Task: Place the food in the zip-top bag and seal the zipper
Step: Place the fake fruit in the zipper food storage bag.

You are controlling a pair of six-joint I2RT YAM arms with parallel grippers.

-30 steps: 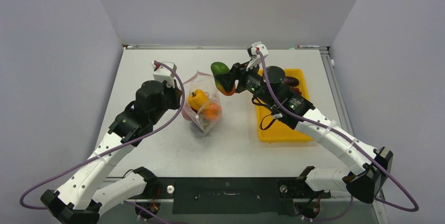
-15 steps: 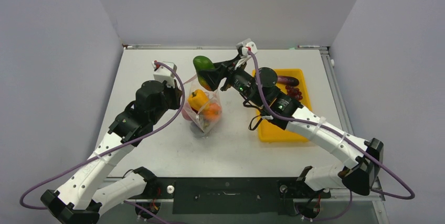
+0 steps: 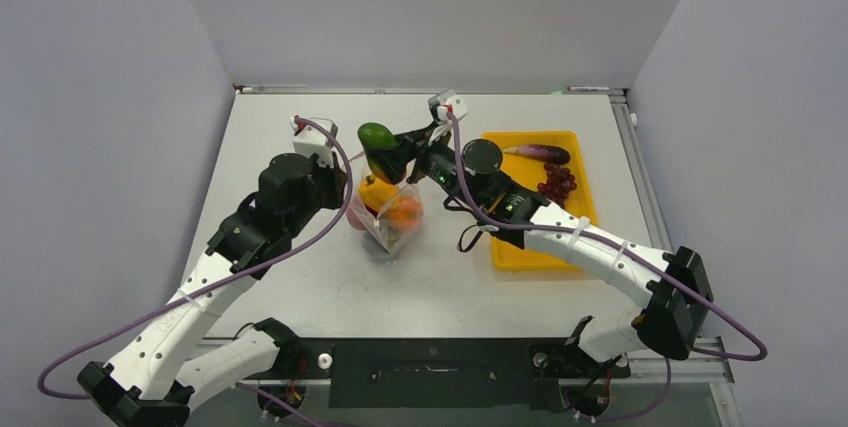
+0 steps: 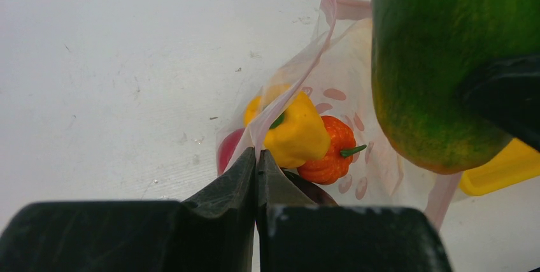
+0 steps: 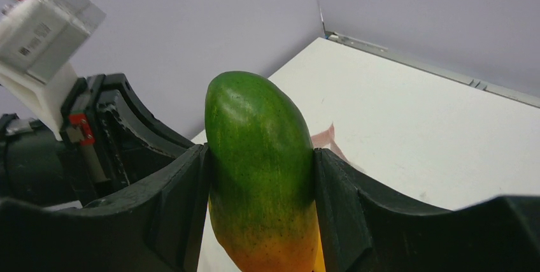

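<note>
The clear zip-top bag (image 3: pixel 392 230) with pink dots stands open at mid-table. It holds a yellow bell pepper (image 3: pixel 376 190) and an orange piece (image 3: pixel 404 212); both also show in the left wrist view, the pepper (image 4: pixel 296 133) beside the orange piece (image 4: pixel 326 157). My left gripper (image 4: pixel 256 152) is shut on the bag's near edge. The pinkish zipper (image 4: pixel 347 7) runs along the mouth. My right gripper (image 5: pixel 260 157) is shut on a green-and-orange fruit (image 3: pixel 378 142), held just above the bag's mouth. The eggplant (image 3: pixel 540 153) and grape bunch (image 3: pixel 557 184) lie in the tray.
The yellow tray (image 3: pixel 520 247) sits right of the bag, under my right forearm. Grey walls close in the table at the back and on both sides. My left arm (image 3: pixel 280 202) stands left of the bag.
My right gripper has carried the green-and-orange fruit a little leftward over the bag's mouth. My left gripper has kept its hold on the bag.
</note>
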